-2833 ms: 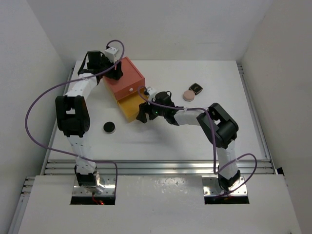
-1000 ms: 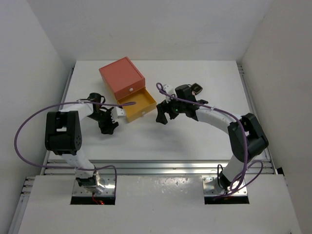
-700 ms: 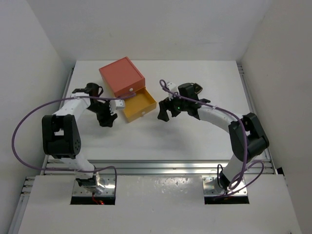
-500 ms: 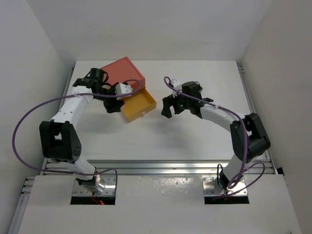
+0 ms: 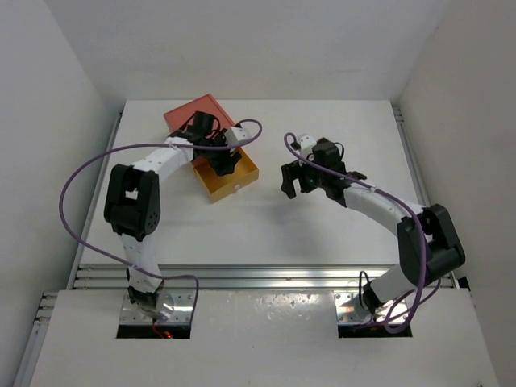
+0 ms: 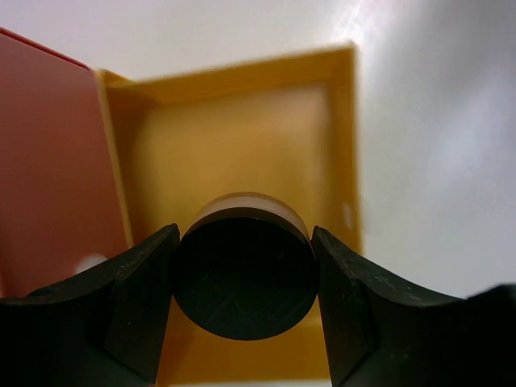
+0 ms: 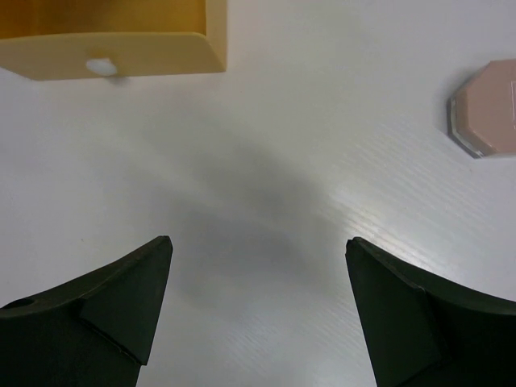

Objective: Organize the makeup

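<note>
White table (image 5: pixel 266 234) below, plain white walls around. Clamped across its width in the left gripper (image 5: pixel 224 159): the disc (image 6: pixel 244 278), hanging right over the open drawer (image 6: pixel 242 145) beside the box (image 5: pixel 187 113).

To place well:
- Sink the wrist lower before letting go.
- Keep the disc centred over the drawer floor, away from the rims.
- Part the fingers only slightly, likely enough for a flat landing with no roll or bounce.

Left arm reaching forward, then hooked inward across the box, wrist pointing down into the drawer. Right gripper (image 7: pixel 258 242) spread wide and empty, hovering over the table just beside the drawer front. Off to one side on the table, well apart from the drawer: the compact (image 7: pixel 486 109), untouched.
</note>
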